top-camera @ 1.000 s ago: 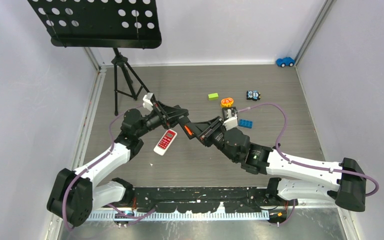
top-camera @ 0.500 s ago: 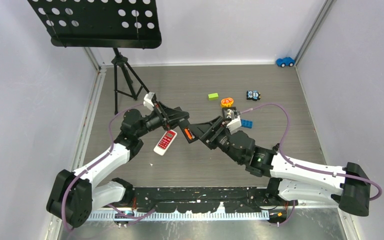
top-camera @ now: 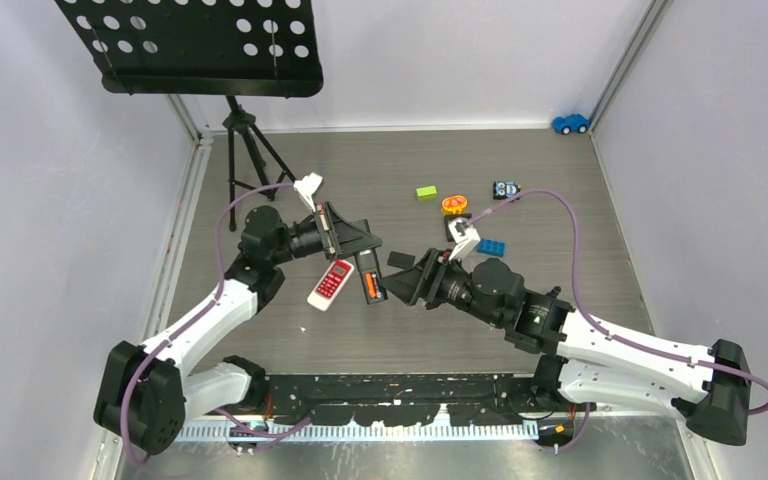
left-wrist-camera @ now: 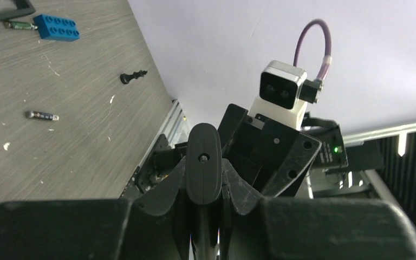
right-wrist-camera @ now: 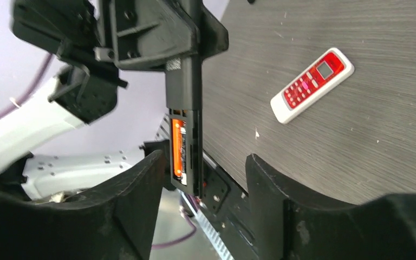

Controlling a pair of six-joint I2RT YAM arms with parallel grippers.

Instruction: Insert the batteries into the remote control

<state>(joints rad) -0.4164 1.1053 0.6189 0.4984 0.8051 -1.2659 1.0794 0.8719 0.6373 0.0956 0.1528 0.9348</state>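
Between the wide-spread, empty fingers of the right gripper (right-wrist-camera: 206, 173), just ahead of them and not touching, hangs the lower end of the black remote control (right-wrist-camera: 184, 114), its back cover off. A second ago this gripper was pressed close against that compartment. It has since drawn back toward its own base, while the left gripper (right-wrist-camera: 184, 51), clamped on the remote's upper half, has swung the open end downward. The orange battery (right-wrist-camera: 177, 149) now sits lengthwise in one slot, so that cell looks loaded; the slot beside it holds a second battery, dark with silver. Farther off, a red-and-white remote (right-wrist-camera: 312, 85) lies flat on the table (right-wrist-camera: 357, 151), and a slim grey battery (left-wrist-camera: 41, 115) lies loose, well apart from both grippers, probably the next pick.
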